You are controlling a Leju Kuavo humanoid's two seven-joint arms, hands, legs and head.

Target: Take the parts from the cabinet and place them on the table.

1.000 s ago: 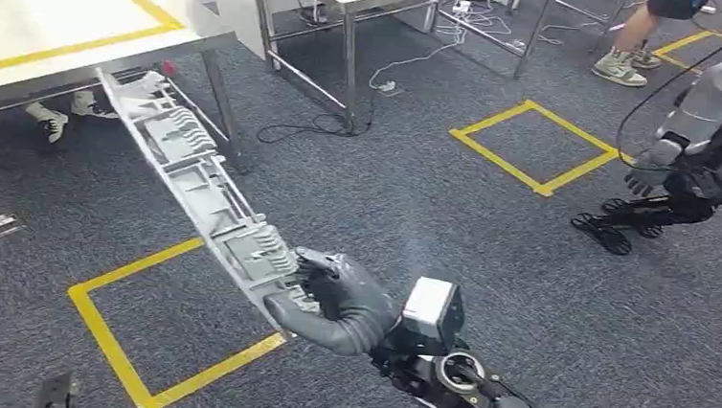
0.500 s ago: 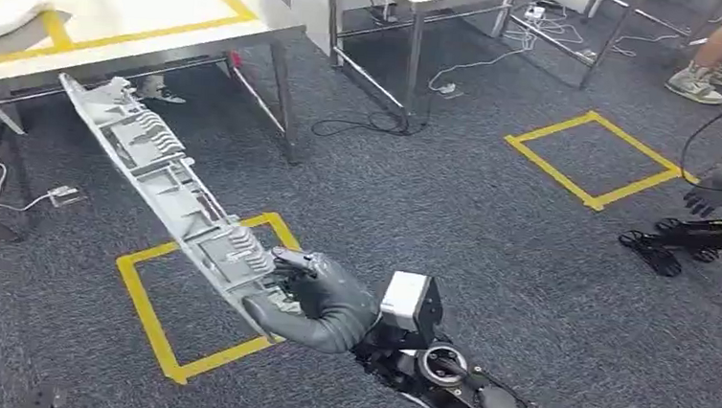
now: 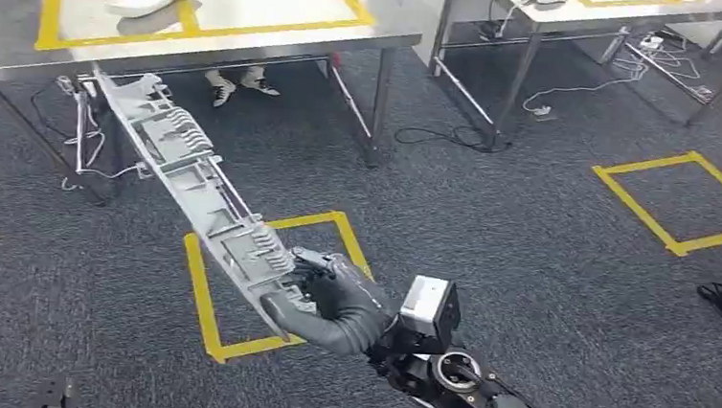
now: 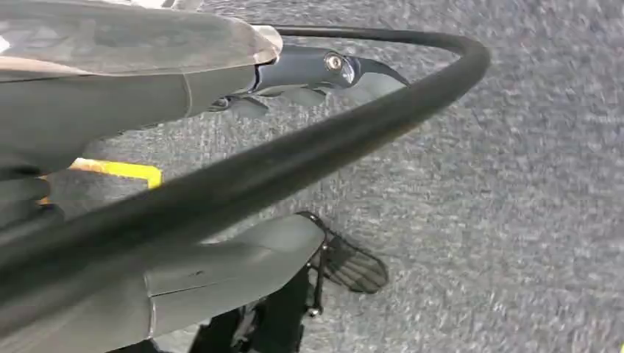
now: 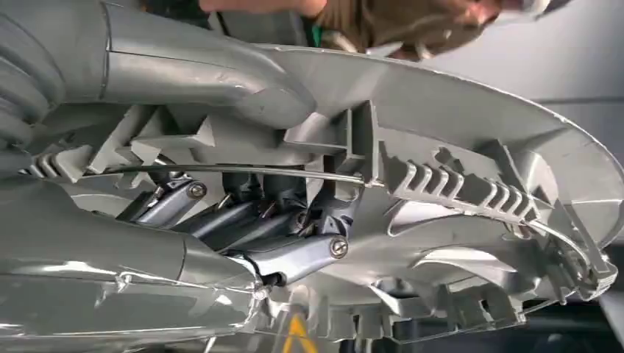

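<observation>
My right hand (image 3: 336, 303) grips one end of a long grey ribbed plastic part (image 3: 187, 168). The part juts out toward the upper left, and its far end sits just below the front edge of a steel table (image 3: 282, 37) marked with yellow tape. Seen from the right wrist, the thumb lies over the part (image 5: 456, 147) and the dark fingers (image 5: 294, 235) curl into its ribs. My left hand (image 4: 221, 88) hangs over the carpet with its fingers straight and nothing in it.
A white-and-grey piece (image 3: 150, 2) lies on the table, and someone's shoes (image 3: 236, 82) show beneath it. A second table (image 3: 543, 15) stands to the right, with cables (image 3: 458, 134) on the floor. Yellow tape squares (image 3: 207, 289) (image 3: 684, 203) mark the grey carpet.
The whole picture has shifted because the camera turned toward the steel table, which now lies nearer the middle. The part stays in my right hand's grip. The person at the right has left the picture, and only the other robot's black feet still show at the right edge.
</observation>
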